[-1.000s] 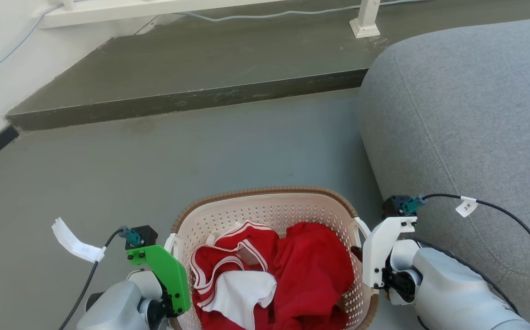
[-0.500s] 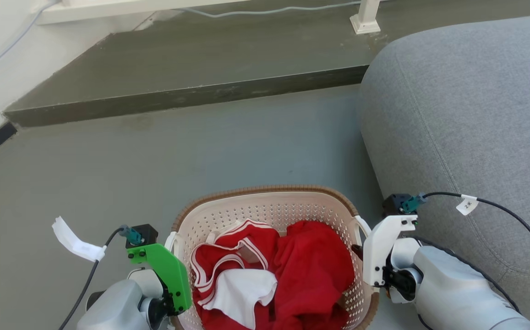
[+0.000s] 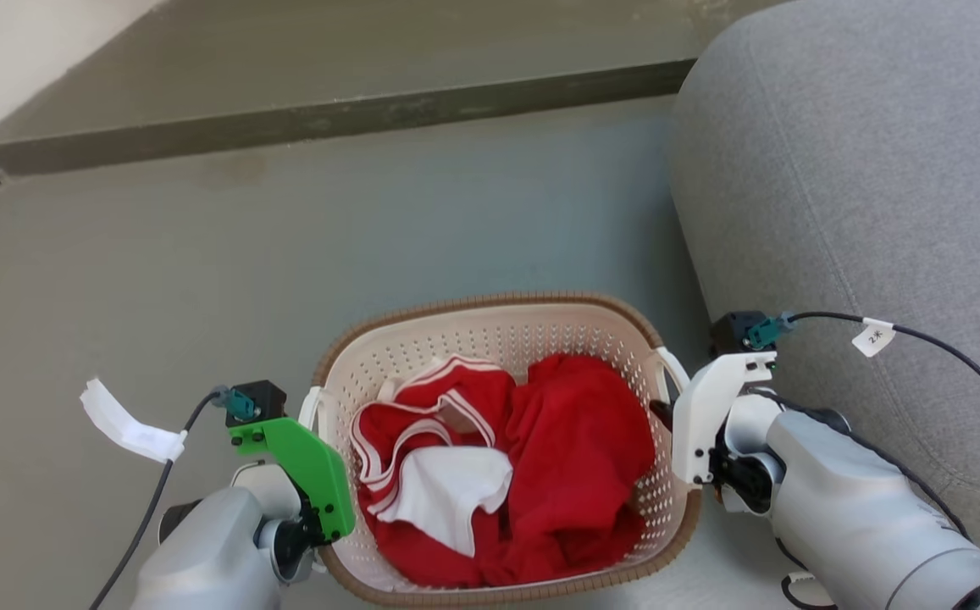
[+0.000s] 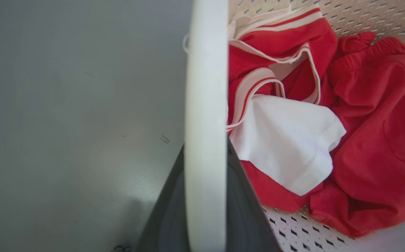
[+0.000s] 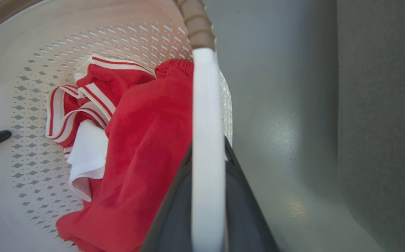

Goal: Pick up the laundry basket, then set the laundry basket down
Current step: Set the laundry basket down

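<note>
The laundry basket [image 3: 490, 303], cream and perforated with a brown woven rim, hangs between my two arms over the grey floor. It holds red clothes [image 3: 578, 457] and a white piece [image 3: 447, 491]. My left gripper [image 3: 320, 504] under its green cover is shut on the left white handle [image 4: 206, 105], with dark fingers [image 4: 246, 213] on both sides of the bar. My right gripper [image 3: 669, 424] is shut on the right white handle [image 5: 207, 105], its fingers [image 5: 174, 217] clamping it. I cannot tell whether the basket's bottom touches the floor.
A large grey cushion or sofa [image 3: 862, 186] stands close on the right of the basket. A raised dark step [image 3: 329, 110] runs across the back. Open grey floor [image 3: 202, 254] lies ahead and to the left. Cables with white tags [image 3: 125, 428] trail from both wrists.
The head camera has tipped downward, so the step, floor and basket all sit higher in the picture and the basket's near rim shows. Both grippers stay shut on the handles.
</note>
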You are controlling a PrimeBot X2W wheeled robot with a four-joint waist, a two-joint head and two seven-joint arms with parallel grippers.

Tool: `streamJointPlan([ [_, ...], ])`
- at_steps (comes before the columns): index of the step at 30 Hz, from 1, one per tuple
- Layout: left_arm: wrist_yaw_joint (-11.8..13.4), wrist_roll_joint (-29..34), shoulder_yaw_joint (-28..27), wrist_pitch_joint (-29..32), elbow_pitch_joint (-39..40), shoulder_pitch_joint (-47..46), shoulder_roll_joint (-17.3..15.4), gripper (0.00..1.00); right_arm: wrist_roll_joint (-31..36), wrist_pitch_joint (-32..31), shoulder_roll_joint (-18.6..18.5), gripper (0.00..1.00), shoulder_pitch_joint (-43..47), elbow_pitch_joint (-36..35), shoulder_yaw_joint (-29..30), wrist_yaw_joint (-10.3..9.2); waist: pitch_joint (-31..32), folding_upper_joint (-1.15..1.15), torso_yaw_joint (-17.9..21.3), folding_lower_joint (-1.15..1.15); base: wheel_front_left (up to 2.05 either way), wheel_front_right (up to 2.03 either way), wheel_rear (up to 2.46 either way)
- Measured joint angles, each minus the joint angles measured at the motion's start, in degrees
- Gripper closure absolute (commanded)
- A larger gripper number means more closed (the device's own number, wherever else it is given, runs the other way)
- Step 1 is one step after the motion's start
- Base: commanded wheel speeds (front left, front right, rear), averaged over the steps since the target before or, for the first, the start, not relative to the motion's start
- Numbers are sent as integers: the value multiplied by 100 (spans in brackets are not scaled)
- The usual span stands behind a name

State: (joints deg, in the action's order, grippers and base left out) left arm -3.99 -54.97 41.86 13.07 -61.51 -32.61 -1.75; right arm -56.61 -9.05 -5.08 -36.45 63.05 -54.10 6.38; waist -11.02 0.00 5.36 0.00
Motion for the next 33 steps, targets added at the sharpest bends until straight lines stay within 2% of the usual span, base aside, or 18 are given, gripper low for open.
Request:
streamJointPlan([
  [33,83,179,-91,-1090,114,-1283,-64,100,171,1145,-188,100,-1288,-234,-52,0,-2252,0,-113,1,0,0,0],
])
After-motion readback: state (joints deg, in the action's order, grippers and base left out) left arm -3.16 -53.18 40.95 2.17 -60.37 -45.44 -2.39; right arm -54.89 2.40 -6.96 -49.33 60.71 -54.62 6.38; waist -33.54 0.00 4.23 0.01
